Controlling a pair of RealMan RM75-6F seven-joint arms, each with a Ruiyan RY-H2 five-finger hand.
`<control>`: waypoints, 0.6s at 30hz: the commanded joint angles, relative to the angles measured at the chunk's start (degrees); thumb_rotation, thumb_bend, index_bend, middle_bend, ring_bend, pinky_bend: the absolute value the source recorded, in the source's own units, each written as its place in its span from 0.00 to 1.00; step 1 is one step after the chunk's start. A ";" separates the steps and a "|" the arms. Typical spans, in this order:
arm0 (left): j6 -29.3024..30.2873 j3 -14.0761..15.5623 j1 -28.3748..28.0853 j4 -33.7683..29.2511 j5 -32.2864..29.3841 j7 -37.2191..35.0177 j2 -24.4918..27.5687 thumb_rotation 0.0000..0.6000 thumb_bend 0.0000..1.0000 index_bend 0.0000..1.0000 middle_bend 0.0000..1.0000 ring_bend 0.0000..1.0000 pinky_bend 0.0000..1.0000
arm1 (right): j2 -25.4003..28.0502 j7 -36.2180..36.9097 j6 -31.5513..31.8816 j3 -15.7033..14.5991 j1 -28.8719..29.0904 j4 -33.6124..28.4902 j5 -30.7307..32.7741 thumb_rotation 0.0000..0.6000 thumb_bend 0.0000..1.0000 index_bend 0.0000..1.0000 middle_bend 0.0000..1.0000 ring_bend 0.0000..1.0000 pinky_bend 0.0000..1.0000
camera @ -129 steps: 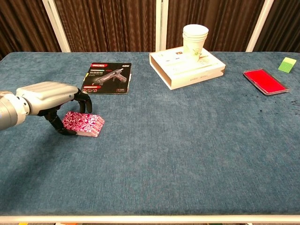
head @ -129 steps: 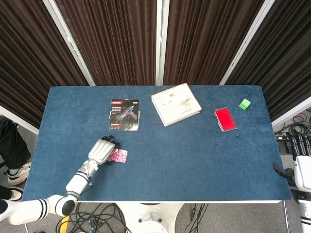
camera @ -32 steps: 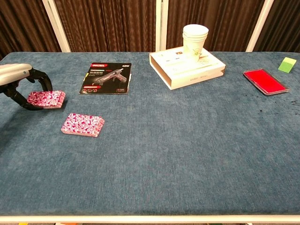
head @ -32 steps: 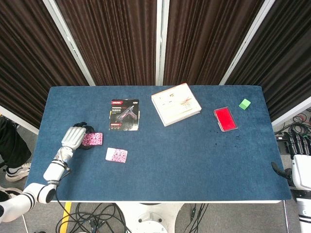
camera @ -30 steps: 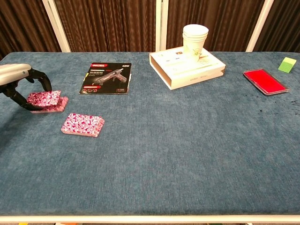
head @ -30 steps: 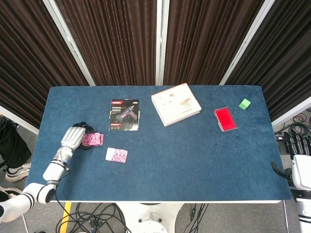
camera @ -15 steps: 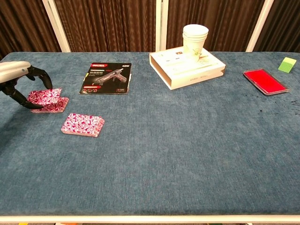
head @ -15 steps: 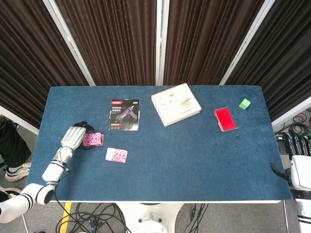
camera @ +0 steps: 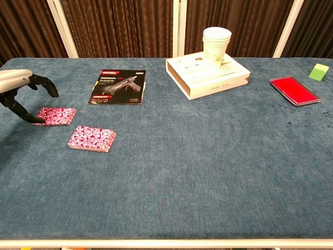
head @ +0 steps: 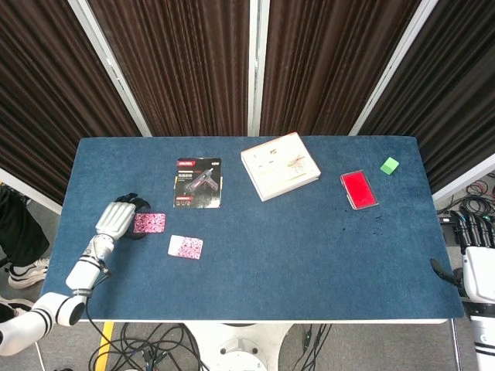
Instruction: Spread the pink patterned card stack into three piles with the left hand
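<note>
The left hand [head: 114, 220] sits near the left edge of the blue table [head: 263, 255], its dark fingers [camera: 48, 85] spread apart and lifted, holding nothing. Just beside it, on the side toward the table's middle, a thin pile of pink patterned cards [camera: 55, 115] lies flat on the cloth; in the chest view a lower fingertip reaches to that pile's near-left corner, though whether it actually touches the cards is hard to tell at this angle. A second, thicker pink card pile [camera: 92, 138] lies a little nearer the front edge and further toward the centre, apart from both the hand and the first pile. Only these two piles show. Behind them lies a black glue gun package [head: 199, 182], and further back a white box [head: 279, 165] carrying stacked paper cups [camera: 216, 47]. A red flat case [head: 359, 189] and a small green block [head: 390, 165] lie toward the right end. The right hand [head: 473, 236] shows only partly at the head view's right edge, off the table, and its grip cannot be made out.
</note>
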 commanded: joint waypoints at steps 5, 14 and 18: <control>2.41 2.83 1.26 -9.11 4.41 -1.05 4.84 1.00 0.14 0.32 0.32 0.11 0.19 | -0.02 -0.07 -0.23 0.00 0.10 -0.03 0.14 1.00 0.13 0.02 0.00 0.00 0.00; 2.12 5.53 1.29 -14.17 6.47 6.65 3.02 1.00 0.14 0.32 0.32 0.11 0.19 | -0.07 -0.45 -0.52 -0.11 0.21 -0.10 0.18 1.00 0.13 0.02 0.00 0.00 0.00; 3.09 4.53 1.11 -13.46 5.96 9.32 0.72 1.00 0.14 0.31 0.32 0.11 0.19 | -0.08 -0.36 -0.40 -0.10 0.18 -0.04 0.13 1.00 0.13 0.02 0.00 0.00 0.00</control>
